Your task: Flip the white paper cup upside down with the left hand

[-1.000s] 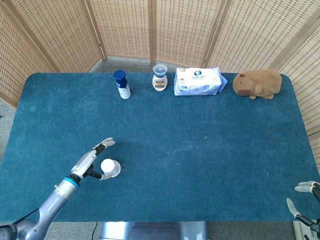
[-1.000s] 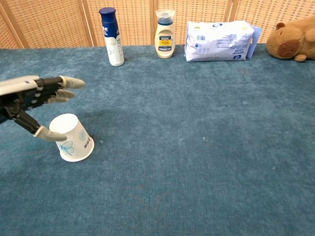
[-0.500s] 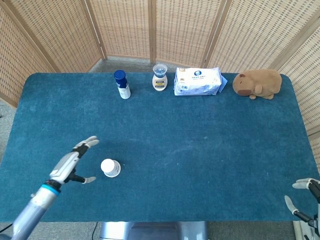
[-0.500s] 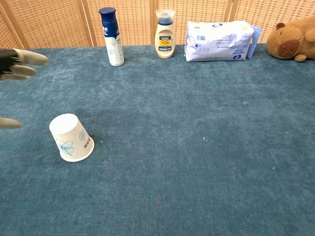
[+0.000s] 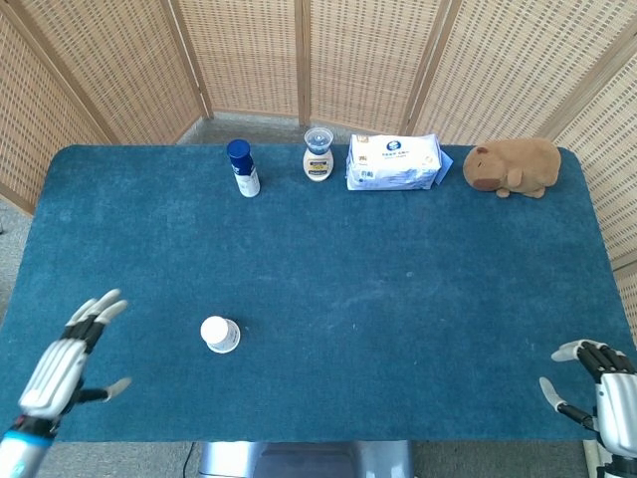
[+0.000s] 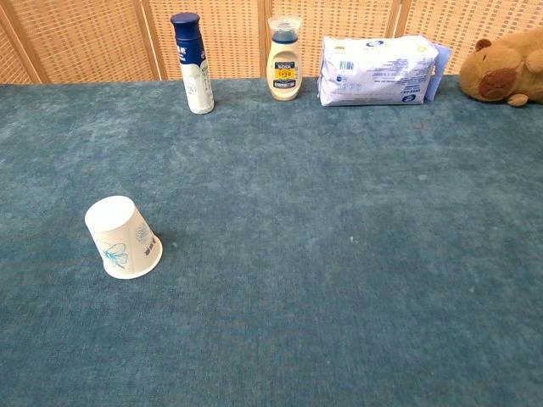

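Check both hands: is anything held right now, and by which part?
Nothing is held. The left hand is open, clear of the white paper cup, which stands upside down. The right hand is empty too.

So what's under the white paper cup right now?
The white paper cup stands rim-down on the blue table cloth, with only cloth visible around it. Its inside is covered, so anything beneath it can't be seen.
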You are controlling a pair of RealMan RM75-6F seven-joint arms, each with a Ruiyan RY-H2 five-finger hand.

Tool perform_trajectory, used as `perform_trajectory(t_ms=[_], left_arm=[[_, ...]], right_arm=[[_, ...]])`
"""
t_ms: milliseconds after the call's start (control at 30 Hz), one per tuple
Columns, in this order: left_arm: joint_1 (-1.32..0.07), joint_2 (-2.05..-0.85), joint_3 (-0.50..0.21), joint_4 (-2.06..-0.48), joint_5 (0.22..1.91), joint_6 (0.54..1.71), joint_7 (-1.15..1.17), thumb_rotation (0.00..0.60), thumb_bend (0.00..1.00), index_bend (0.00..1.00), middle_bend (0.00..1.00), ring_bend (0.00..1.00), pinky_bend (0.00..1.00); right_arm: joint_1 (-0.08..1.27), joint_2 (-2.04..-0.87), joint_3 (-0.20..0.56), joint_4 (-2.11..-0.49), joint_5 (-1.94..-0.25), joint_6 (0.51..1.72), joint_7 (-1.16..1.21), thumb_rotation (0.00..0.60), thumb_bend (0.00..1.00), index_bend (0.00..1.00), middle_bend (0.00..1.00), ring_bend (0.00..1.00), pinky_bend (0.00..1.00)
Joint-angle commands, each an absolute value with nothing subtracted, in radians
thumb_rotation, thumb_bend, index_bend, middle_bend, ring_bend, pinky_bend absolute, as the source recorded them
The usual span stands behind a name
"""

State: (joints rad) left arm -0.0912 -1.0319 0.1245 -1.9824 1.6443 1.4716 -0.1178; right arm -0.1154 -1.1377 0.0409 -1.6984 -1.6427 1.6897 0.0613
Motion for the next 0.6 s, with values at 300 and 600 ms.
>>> perform_trajectory(t_ms=[300, 600], left_arm=[[0.054, -0.980, 0.223, -1.949, 1.785, 1.645, -0.128, 0.600, 0.15, 0.05, 0.00, 0.00, 0.02], [0.065, -0.998, 0.209, -1.944, 1.797, 1.646, -0.130, 0.600, 0.15, 0.05, 0.00, 0.00, 0.02]], right_arm=[[-0.099, -1.124, 0.024, -1.717, -1.671, 1.674, 0.049, 0.526, 0.31, 0.45, 0.40, 0.32, 0.31], [-0.101, -1.130, 0.021, -1.707, -1.673, 1.686, 0.052, 0.530, 0.31, 0.45, 0.40, 0.32, 0.31]])
